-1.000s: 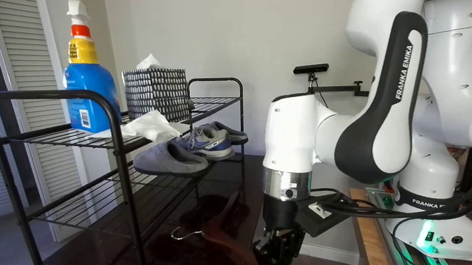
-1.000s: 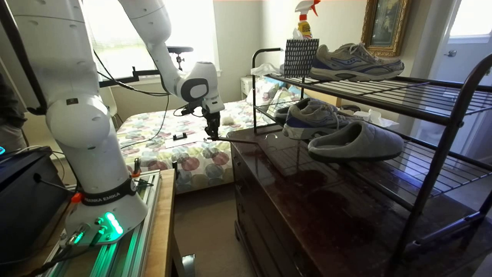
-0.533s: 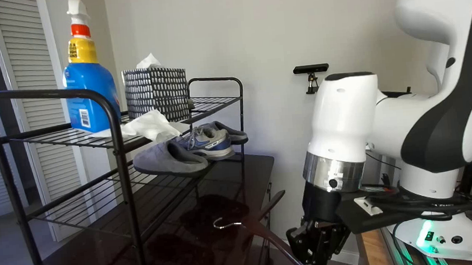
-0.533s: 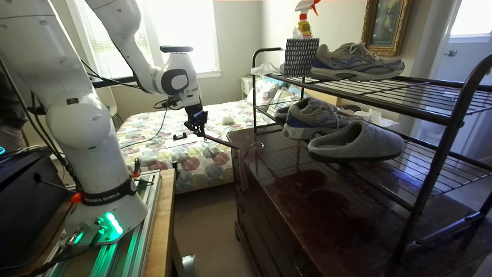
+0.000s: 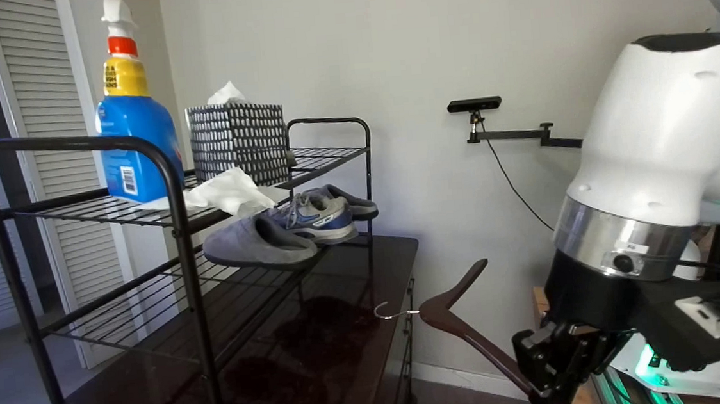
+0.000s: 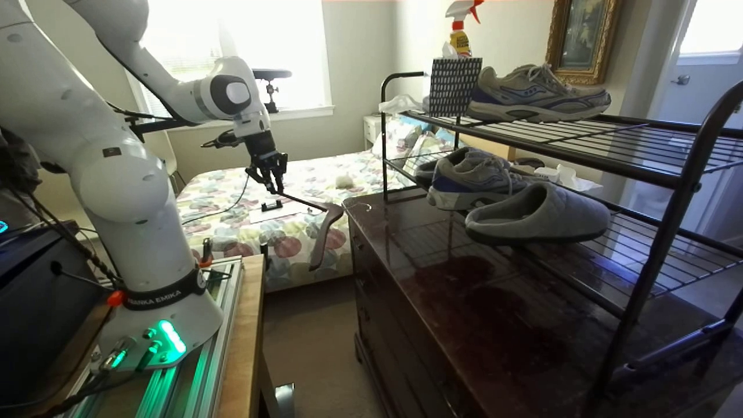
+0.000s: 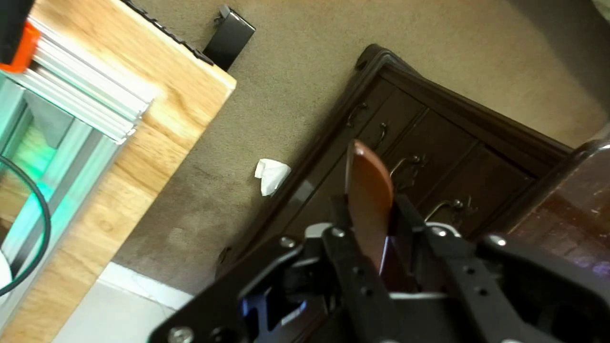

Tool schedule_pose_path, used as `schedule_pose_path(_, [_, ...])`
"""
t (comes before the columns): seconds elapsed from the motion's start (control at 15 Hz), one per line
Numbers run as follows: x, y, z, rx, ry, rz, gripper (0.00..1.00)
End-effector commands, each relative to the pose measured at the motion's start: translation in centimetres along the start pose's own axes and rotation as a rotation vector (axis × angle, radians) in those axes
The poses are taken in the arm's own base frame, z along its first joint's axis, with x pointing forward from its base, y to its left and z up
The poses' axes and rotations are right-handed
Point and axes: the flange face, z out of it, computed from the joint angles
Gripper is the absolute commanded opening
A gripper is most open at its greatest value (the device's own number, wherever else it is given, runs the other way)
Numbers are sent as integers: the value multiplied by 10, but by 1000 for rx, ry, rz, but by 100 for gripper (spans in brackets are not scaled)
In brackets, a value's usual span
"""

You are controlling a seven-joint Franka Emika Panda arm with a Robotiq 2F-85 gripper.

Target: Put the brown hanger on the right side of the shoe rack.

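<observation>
The brown hanger (image 5: 436, 315) hangs in the air beside the dark cabinet, its hook pointing toward the cabinet's edge. It also shows in an exterior view (image 6: 331, 219). My gripper (image 5: 539, 396) is shut on one arm of the hanger, near that arm's end; the other arm stretches free. In the wrist view the hanger (image 7: 371, 190) stands between the fingers of the gripper (image 7: 371, 205). The black shoe rack (image 5: 195, 292) stands on the cabinet, well apart from the hanger; it also shows in an exterior view (image 6: 653, 267).
The rack holds a blue spray bottle (image 5: 140, 142), a tissue box (image 5: 240, 147), a grey slipper (image 5: 257, 242) and sneakers (image 6: 534, 98). The dark cabinet (image 6: 418, 278) has a sharp edge facing the robot. The cabinet and a wooden table (image 7: 190, 109) flank the gap.
My gripper has drawn back from the cabinet toward the robot's base, carrying the hanger. The hanger's body has left the space over the cabinet top and now hangs beyond its edge.
</observation>
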Motion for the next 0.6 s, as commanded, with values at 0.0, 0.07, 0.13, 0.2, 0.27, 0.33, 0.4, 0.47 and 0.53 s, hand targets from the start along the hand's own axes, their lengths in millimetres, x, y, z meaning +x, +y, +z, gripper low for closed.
schedule_pose_path(0.0, [-10, 21, -28, 11, 79, 1, 7])
schedule_pose_path(0.07, [-9, 24, -31, 16, 108, -6, 7])
schedule_pose_path(0.13, [-7, 23, -36, 29, 138, -17, 7])
schedule_pose_path(0.2, [-4, 22, -41, 43, 167, -25, 7])
schedule_pose_path(0.27, [-1, 22, -46, 57, 192, -32, 7])
schedule_pose_path(0.33, [2, 21, -49, 71, 210, -37, 7])
schedule_pose_path(0.4, [6, 20, -54, 84, 222, -39, 7])
schedule_pose_path(0.47, [8, 18, -57, 97, 233, -43, 7])
schedule_pose_path(0.53, [12, 16, -60, 108, 235, -51, 7])
